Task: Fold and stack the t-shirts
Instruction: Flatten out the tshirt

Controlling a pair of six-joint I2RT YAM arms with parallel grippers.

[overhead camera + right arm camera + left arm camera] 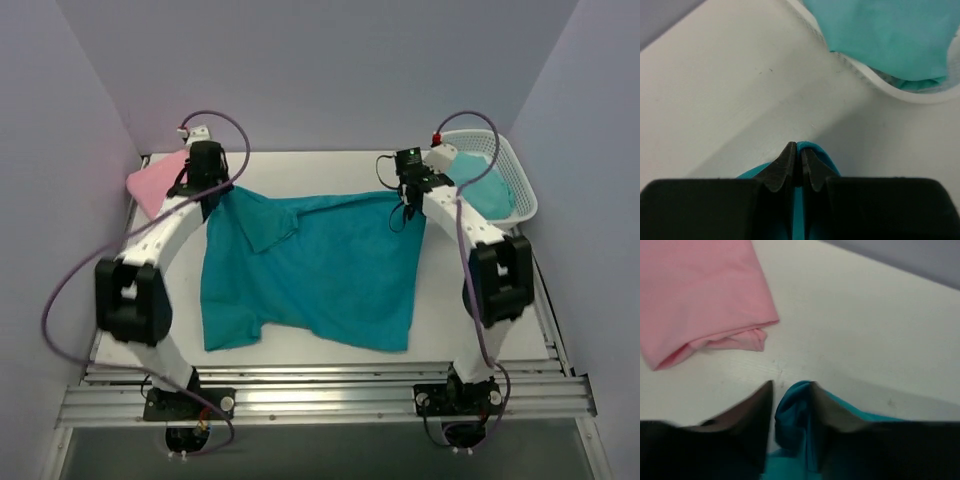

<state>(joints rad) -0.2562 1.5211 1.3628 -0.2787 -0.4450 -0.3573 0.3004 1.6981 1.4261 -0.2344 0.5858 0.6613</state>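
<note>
Two shirts on the table [320, 172]. Teal t-shirt [320, 270] lies spread across the middle, w/ a sleeve sticking out at the near-left corner and a flap folded over near its far-left end. Pink t-shirt [695, 295] sits folded at the far-left corner, apart from the teal one, bare tabletop btwn them.

Both arms reach to the teal shirt's far edge, one at each end. L gripper [790, 402] is at the far-left end: jaws narrow, a bunched wad of teal cloth pinched btwn the fingers [760, 410]. It's just beside the pink shirt, not touching it. R gripper [797, 157] is at the far-right end: jaws nearly together, clamped on a thin fold of teal fabric that peeks out past the tips.

White basket [875, 87] stands at far right, near the R gripper but apart from it. A lighter turquoise cloth [880, 35] is heaped inside.
</note>
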